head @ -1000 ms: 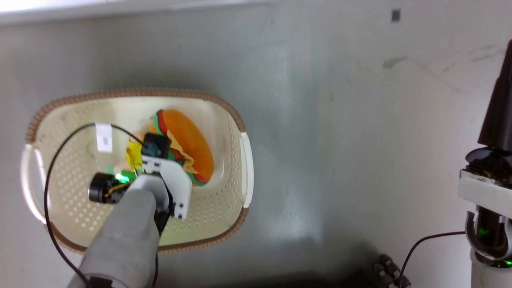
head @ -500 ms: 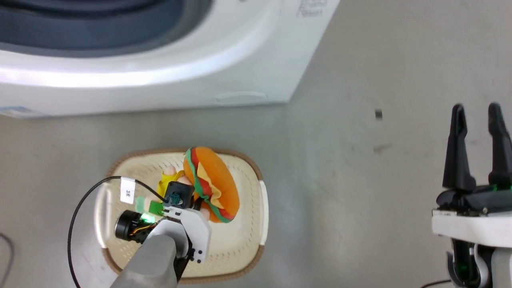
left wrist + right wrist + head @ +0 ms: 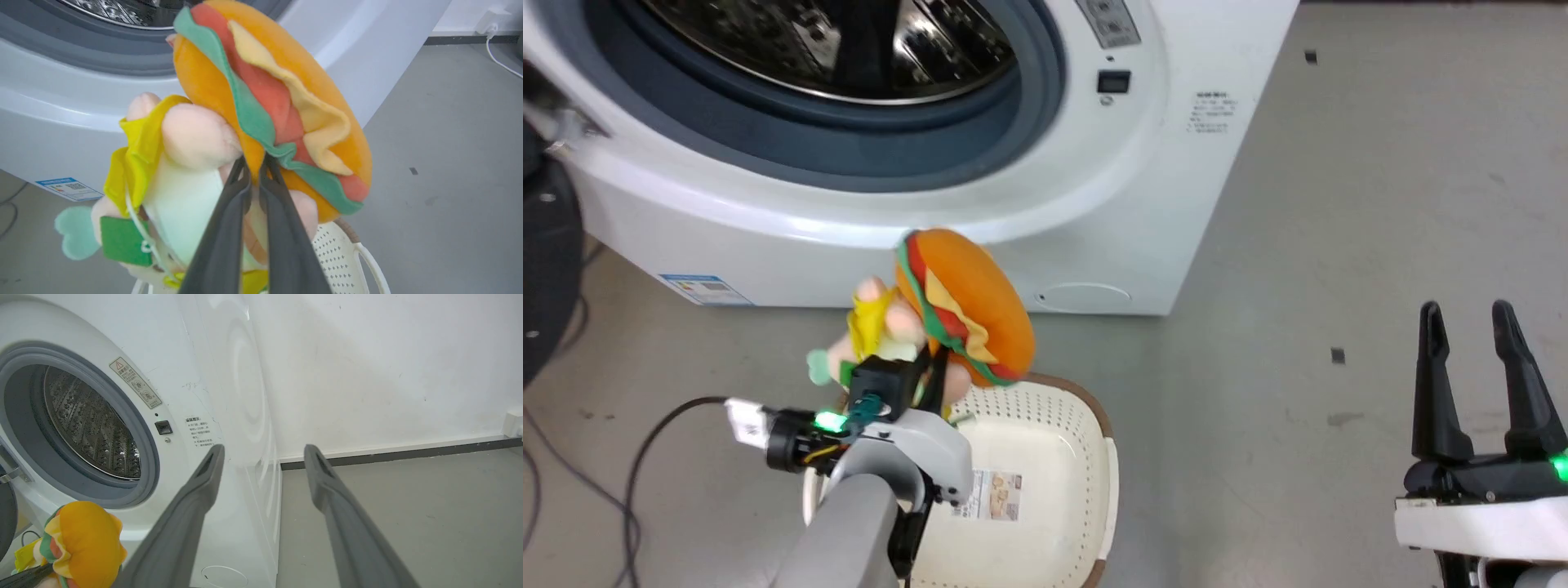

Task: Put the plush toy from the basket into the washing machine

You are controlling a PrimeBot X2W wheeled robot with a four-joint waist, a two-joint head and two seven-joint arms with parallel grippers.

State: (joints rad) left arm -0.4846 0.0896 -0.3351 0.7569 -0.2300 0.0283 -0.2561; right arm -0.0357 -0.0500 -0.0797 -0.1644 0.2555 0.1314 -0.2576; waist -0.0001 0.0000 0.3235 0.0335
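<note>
Left gripper (image 3: 254, 165) is pinching the plush toy (image 3: 265, 94) at the bun edge, now lifting it clear of the basket (image 3: 1054, 412) it was lying in. The washing machine (image 3: 1143, 188) drum is gaping ahead, so insertion looks next. Right gripper (image 3: 1474, 327) is idling, fingers spread.

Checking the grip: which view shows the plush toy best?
Left wrist view: the plush toy is close up, pinched in the left claw. Head view shows it smaller, above the basket; right wrist view catches its bun.
</note>
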